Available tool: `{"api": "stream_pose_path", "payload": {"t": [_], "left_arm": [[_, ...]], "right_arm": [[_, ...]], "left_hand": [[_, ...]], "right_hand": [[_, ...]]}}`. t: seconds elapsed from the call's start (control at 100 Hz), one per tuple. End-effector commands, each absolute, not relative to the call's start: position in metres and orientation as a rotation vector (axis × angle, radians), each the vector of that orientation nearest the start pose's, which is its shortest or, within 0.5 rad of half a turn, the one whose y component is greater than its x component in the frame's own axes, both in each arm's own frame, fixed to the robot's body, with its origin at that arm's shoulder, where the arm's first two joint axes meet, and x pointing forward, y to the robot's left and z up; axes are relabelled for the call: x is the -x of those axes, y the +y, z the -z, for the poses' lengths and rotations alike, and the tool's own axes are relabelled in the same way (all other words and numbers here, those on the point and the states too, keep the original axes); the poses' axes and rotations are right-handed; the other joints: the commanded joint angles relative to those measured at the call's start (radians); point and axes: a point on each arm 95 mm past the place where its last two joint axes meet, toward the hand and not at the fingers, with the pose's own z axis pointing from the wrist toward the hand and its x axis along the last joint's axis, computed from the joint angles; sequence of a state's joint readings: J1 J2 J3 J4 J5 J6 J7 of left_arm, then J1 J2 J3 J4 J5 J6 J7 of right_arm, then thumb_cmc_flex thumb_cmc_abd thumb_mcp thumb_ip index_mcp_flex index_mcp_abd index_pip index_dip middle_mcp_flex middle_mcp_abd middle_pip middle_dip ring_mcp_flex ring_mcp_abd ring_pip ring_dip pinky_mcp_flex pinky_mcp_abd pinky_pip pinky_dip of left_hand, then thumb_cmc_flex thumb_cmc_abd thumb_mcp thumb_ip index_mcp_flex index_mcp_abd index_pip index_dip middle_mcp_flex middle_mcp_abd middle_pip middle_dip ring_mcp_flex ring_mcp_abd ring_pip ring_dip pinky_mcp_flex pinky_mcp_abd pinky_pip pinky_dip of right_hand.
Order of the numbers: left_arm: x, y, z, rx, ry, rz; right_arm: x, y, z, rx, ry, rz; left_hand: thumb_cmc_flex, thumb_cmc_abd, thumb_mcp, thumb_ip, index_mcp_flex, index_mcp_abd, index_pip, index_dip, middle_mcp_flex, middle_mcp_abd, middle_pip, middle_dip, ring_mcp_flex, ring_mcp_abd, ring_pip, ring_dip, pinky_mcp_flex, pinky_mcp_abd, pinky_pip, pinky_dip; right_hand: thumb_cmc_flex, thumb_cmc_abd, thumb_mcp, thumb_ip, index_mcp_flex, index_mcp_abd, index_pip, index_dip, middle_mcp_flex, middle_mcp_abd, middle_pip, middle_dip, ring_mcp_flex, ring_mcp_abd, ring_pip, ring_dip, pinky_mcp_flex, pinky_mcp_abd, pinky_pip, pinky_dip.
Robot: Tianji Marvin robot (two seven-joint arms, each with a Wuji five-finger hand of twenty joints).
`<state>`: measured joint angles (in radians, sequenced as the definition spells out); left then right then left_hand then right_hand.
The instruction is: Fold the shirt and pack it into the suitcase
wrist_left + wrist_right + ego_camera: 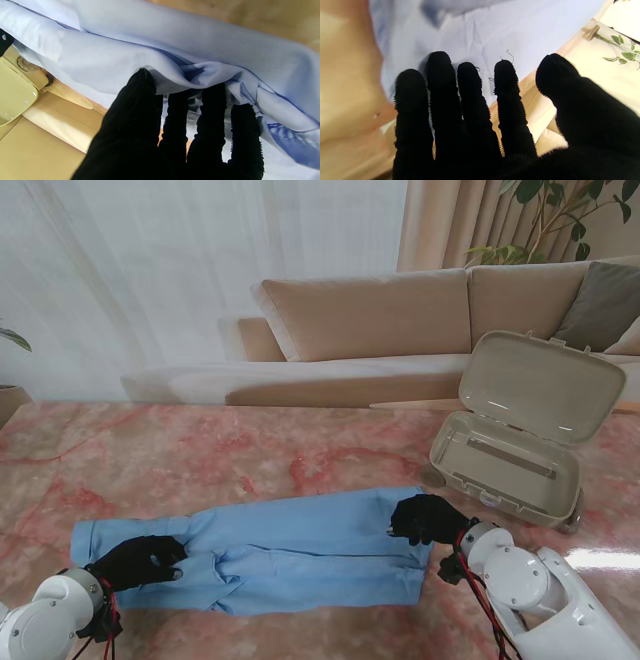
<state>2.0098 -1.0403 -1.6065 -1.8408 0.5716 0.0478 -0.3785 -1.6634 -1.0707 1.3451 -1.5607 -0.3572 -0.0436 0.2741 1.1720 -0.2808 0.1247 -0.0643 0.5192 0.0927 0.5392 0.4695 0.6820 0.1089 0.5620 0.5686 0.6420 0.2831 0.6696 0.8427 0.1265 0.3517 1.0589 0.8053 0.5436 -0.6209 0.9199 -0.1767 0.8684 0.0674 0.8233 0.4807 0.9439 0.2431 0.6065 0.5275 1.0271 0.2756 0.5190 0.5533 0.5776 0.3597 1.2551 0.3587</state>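
A light blue shirt (300, 545) lies across the pink marble table (200, 450), folded into a long band running left to right. My left hand (140, 560) rests on its left part; in the left wrist view the fingertips (212, 100) are tucked into a bunched fold of the shirt (175, 37), with the thumb against its edge. My right hand (425, 520) lies on the shirt's right end, fingers (440, 75) spread flat over the cloth (495, 30), holding nothing. The beige suitcase (445, 455) stands open to the right of the right hand, its lid (540, 385) raised.
A beige sofa (400, 320) with a grey cushion runs behind the table. A plant (560, 210) stands at the back right. The suitcase corner and wheel (25, 65) show in the left wrist view. Bare marble lies farther from me than the shirt.
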Motion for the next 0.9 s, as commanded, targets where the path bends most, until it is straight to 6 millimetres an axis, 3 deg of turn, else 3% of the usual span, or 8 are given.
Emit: {"api": "stream_pose_path", "payload": {"t": [0.0,0.11,0.16,0.18,0.22,0.57,0.89], "left_arm": [[-0.284,0.102,0.362,2.011,1.445,1.290],[-0.284,0.104,0.351,1.987,1.389,1.333],[-0.284,0.106,0.347,1.975,1.374,1.346],[-0.284,0.106,0.345,1.971,1.368,1.351],[-0.284,0.108,0.341,1.963,1.357,1.360],[-0.281,0.124,0.319,1.900,1.242,1.395],[-0.279,0.135,0.332,1.899,1.198,1.347]], "right_arm": [[-0.369,-0.049,0.369,2.305,-1.577,1.859],[-0.368,-0.054,0.360,2.320,-1.623,1.913],[-0.369,-0.057,0.356,2.333,-1.646,1.924],[-0.369,-0.058,0.355,2.340,-1.654,1.928],[-0.370,-0.060,0.353,2.357,-1.672,1.937],[-0.371,-0.074,0.341,2.557,-1.813,1.939],[-0.368,-0.080,0.342,2.667,-1.960,1.765]], "left_hand": [[0.023,0.037,-0.033,0.020,0.001,0.009,-0.005,-0.009,-0.045,0.078,-0.104,-0.053,-0.065,0.026,-0.123,-0.070,-0.025,0.013,-0.035,-0.021],[0.018,0.039,-0.037,0.020,0.001,0.010,-0.008,-0.010,-0.046,0.079,-0.108,-0.056,-0.067,0.029,-0.127,-0.072,-0.025,0.014,-0.037,-0.022],[0.015,0.039,-0.040,0.020,0.002,0.007,-0.010,-0.010,-0.047,0.078,-0.109,-0.057,-0.070,0.028,-0.129,-0.073,-0.027,0.014,-0.040,-0.024],[0.014,0.040,-0.042,0.019,0.003,0.006,-0.011,-0.010,-0.047,0.079,-0.111,-0.058,-0.071,0.030,-0.131,-0.074,-0.027,0.015,-0.040,-0.024],[0.011,0.041,-0.045,0.019,0.003,0.006,-0.011,-0.010,-0.047,0.078,-0.112,-0.059,-0.072,0.029,-0.132,-0.075,-0.029,0.015,-0.042,-0.025],[0.013,0.047,-0.061,0.020,0.011,0.005,-0.022,-0.009,-0.039,0.079,-0.118,-0.061,-0.069,0.030,-0.134,-0.076,-0.029,0.019,-0.046,-0.028],[0.009,0.056,-0.071,0.021,0.008,0.004,-0.030,-0.006,-0.039,0.076,-0.117,-0.058,-0.068,0.029,-0.130,-0.072,-0.029,0.022,-0.046,-0.027]], "right_hand": [[-0.028,0.011,-0.022,0.048,0.022,-0.010,-0.018,0.022,0.021,-0.003,-0.007,-0.007,0.027,0.015,0.014,-0.012,-0.004,0.031,0.045,0.018],[-0.054,0.027,-0.038,0.060,0.013,-0.011,-0.059,0.045,0.007,-0.007,-0.015,-0.005,0.030,0.007,0.039,0.001,-0.002,0.031,0.069,0.054],[-0.086,0.049,-0.049,0.086,0.016,-0.003,-0.141,0.108,-0.011,-0.007,-0.021,-0.004,0.023,0.004,0.039,0.001,-0.008,0.024,0.060,0.083],[-0.107,0.063,-0.057,0.106,0.027,0.003,-0.195,0.173,-0.018,-0.007,-0.022,-0.004,0.019,0.003,0.038,0.001,-0.012,0.024,0.057,0.097],[-0.141,0.070,-0.069,0.115,0.023,0.007,-0.217,0.196,-0.027,-0.006,-0.024,-0.004,0.017,0.003,0.039,0.002,-0.015,0.022,0.058,0.103],[-0.290,0.096,-0.190,0.120,-0.031,0.044,-0.294,0.222,-0.103,0.014,-0.046,-0.004,-0.021,0.001,0.147,0.058,-0.033,0.003,0.085,0.147],[-0.352,0.119,-0.236,0.124,-0.111,0.088,-0.396,0.205,-0.215,0.037,-0.074,0.010,-0.100,0.002,0.207,0.092,-0.089,-0.014,0.067,0.177]]}}
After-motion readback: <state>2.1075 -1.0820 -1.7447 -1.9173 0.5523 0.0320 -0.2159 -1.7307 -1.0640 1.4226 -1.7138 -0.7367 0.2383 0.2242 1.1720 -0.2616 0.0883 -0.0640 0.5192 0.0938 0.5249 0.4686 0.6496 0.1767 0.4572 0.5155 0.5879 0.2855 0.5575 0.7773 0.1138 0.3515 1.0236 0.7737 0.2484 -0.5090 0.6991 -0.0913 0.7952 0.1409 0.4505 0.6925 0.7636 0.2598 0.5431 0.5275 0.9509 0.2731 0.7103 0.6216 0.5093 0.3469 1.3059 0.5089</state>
